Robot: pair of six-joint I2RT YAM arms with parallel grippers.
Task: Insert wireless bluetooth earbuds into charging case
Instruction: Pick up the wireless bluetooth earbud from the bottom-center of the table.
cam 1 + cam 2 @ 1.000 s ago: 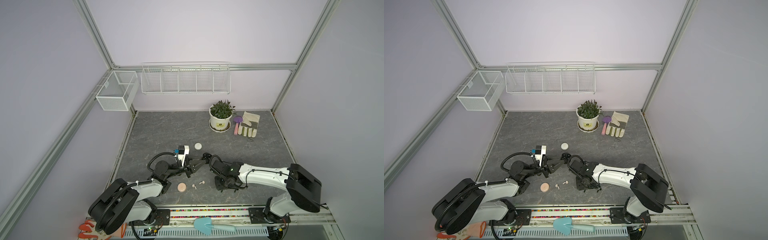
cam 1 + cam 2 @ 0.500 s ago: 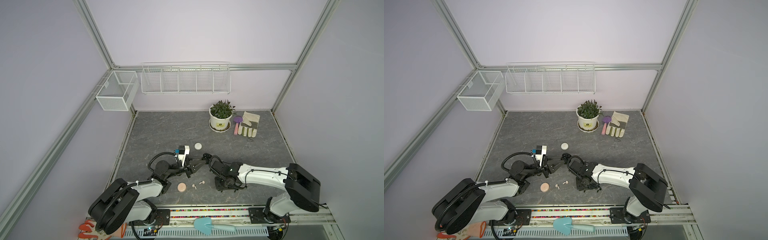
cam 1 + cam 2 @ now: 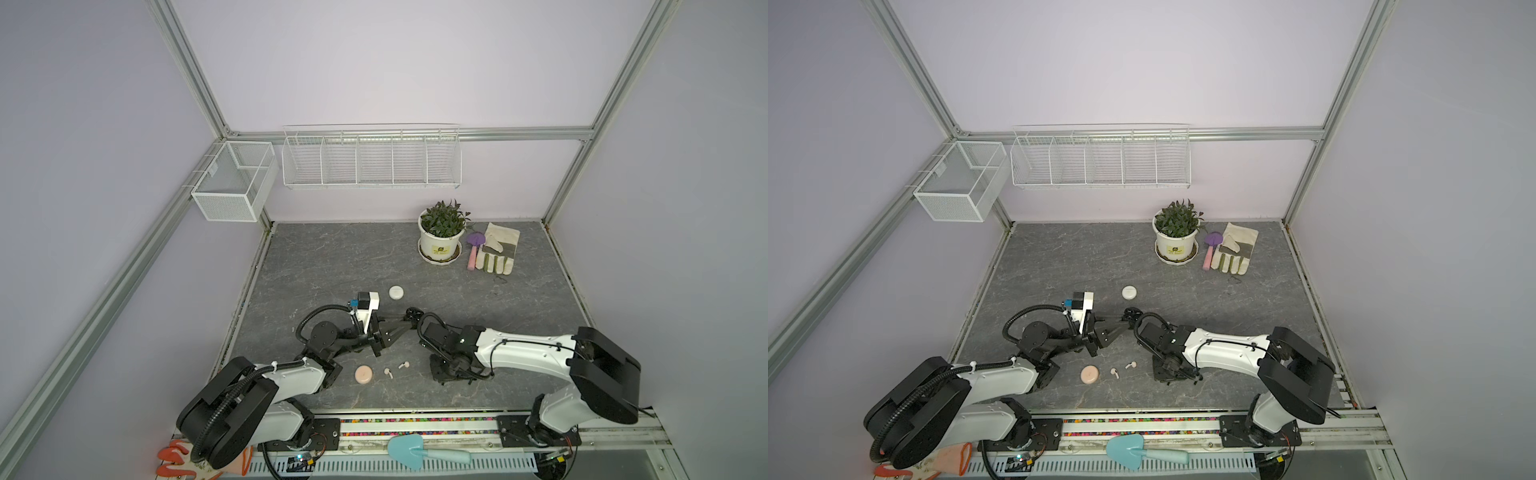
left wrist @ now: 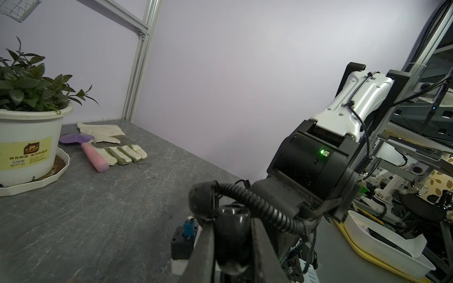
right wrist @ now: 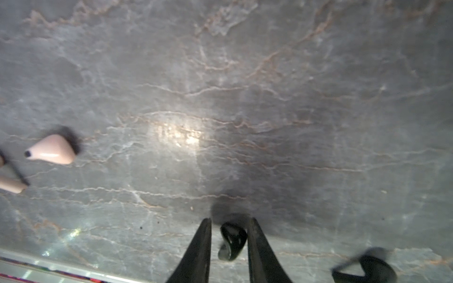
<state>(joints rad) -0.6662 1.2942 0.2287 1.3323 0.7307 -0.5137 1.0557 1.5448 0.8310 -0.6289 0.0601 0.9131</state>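
Observation:
My left gripper (image 3: 409, 319) is shut on a round black charging case (image 4: 231, 241), held off the table near the middle. My right gripper (image 5: 230, 235) points down at the table, its jaws standing close around a black earbud (image 5: 232, 241). One finger touches the earbud and a thin gap shows at the other. A second black earbud (image 5: 365, 269) lies blurred beside it. Two pale pink earbuds (image 3: 388, 372) (image 3: 403, 365) lie next to a pink round case (image 3: 364, 374). A white round case (image 3: 396, 291) lies farther back.
At the back right stand a potted plant (image 3: 441, 239), a work glove (image 3: 497, 253) and a purple trowel (image 3: 473, 249). Wire baskets (image 3: 371, 158) hang on the back wall. A blue trowel (image 3: 415, 451) lies on the front rail.
The right gripper's jaws have narrowed around the black earbud. Both arms have stayed almost where they were, and the left still holds the black case.

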